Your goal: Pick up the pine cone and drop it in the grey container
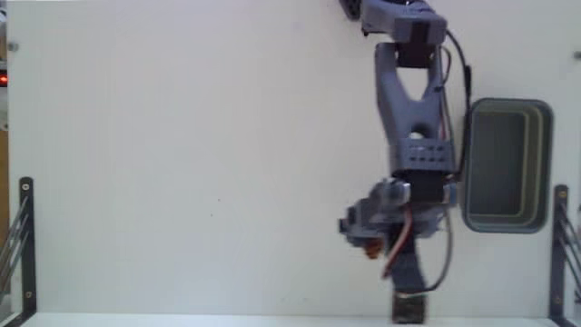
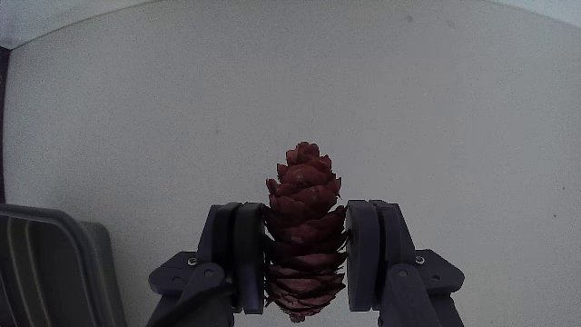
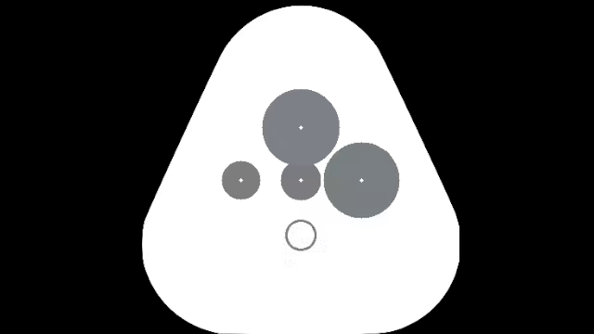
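In the wrist view the fingers [image 2: 305, 263] are clenched on the cone [image 2: 305, 232] — one dark pad [image 2: 250, 259] presses its left flank, the other its right, and the cone stands upright between them with its pointed tip above the pads. Its reddish-brown scales overlap in rows. Behind it lies the pale tabletop [image 2: 408, 109]. At the lower left corner of that view a stepped grey rim shows — the container [image 2: 54, 263], cut off by the frame edge.

In the fixed view the arm [image 1: 416, 118] reaches down from the top edge, just left of the container [image 1: 542, 163], which lies on the white tabletop [image 1: 182, 163] near the right edge, its inside dark. Only part of the cone can be made out there; the arm's lower end covers the rest.
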Motion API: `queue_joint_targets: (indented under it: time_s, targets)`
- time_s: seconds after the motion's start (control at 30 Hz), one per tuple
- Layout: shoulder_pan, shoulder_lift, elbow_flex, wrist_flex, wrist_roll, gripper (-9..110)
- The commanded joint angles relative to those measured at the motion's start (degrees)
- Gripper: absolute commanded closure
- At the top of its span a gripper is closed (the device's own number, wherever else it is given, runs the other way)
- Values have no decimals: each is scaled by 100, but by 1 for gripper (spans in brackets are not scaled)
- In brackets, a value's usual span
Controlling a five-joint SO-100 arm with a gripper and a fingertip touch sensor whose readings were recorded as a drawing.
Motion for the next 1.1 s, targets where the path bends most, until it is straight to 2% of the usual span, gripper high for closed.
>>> queue_joint_targets:
  time_s: [0.0, 0.57, 1.07]
  targets:
    - [-464, 727, 198, -117, 26, 54]
    - [-2340, 1508, 1198, -333, 26, 54]
    - [-3401, 1950, 1764, -455, 26, 54]
